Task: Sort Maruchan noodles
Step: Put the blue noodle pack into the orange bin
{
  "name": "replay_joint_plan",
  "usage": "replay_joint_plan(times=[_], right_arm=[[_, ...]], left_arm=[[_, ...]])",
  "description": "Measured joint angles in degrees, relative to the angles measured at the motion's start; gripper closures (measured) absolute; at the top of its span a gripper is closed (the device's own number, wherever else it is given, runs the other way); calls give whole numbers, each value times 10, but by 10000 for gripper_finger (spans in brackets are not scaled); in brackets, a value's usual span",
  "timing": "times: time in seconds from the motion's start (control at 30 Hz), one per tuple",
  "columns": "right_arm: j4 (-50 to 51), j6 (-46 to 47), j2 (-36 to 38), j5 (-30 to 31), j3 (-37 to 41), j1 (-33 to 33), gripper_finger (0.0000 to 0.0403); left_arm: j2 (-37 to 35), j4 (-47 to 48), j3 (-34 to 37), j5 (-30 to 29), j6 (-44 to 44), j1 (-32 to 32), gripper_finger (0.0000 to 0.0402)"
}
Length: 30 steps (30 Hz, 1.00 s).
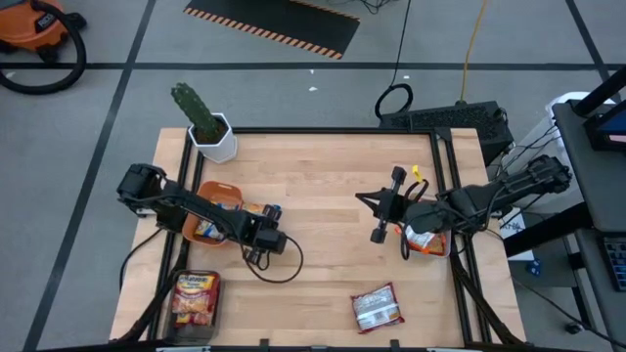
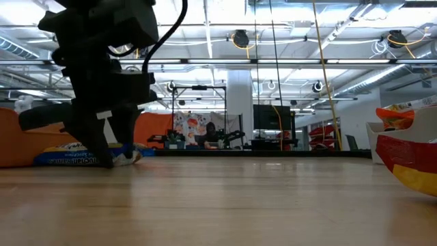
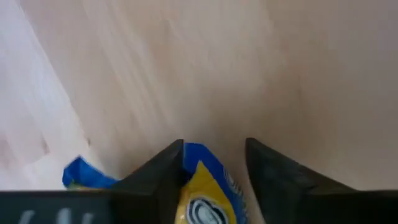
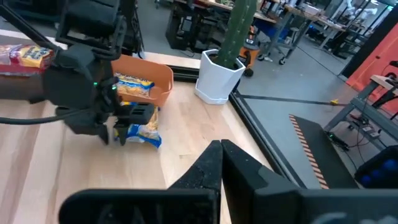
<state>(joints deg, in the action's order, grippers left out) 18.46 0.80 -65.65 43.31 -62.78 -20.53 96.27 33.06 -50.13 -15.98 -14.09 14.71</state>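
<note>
A blue-and-yellow noodle packet point(image 3: 208, 193) lies on the table beside the orange bowl point(image 1: 223, 196). My left gripper point(image 3: 214, 149) points steeply down over it, open, with one finger on each side of the packet's end. The same packet point(image 4: 144, 134) lies flat in the right wrist view. The bowl holds another yellow packet point(image 4: 134, 87). A red-white packet point(image 1: 377, 306) lies at the near middle, and a dark red one point(image 1: 196, 298) at the near left corner. My right gripper point(image 4: 221, 155) hangs shut and empty above the table's right half. My left gripper comes at the packet from above. One finger point(image 3: 165, 168) lies against the packet's blue edge point(image 3: 189, 152). The other finger point(image 3: 267, 168) stands a narrow gap away from it. The packet rests on the table.
A cactus in a white pot point(image 1: 210, 127) stands at the far left corner. An orange-white packet point(image 1: 426, 241) lies under my right arm near the right edge. Bare wood point(image 1: 323, 186) spans the middle between the arms.
</note>
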Motion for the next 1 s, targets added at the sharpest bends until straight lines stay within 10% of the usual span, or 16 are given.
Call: replay_joint_plan(times=[0.37, 1.0], right_arm=[[0, 2, -1, 0, 0, -1, 401], [16, 1, -1, -1, 0, -1, 401]], left_arm=[[2, 24, -8, -14, -14, -6, 392], [1, 300, -183, -103, 159, -22, 396]])
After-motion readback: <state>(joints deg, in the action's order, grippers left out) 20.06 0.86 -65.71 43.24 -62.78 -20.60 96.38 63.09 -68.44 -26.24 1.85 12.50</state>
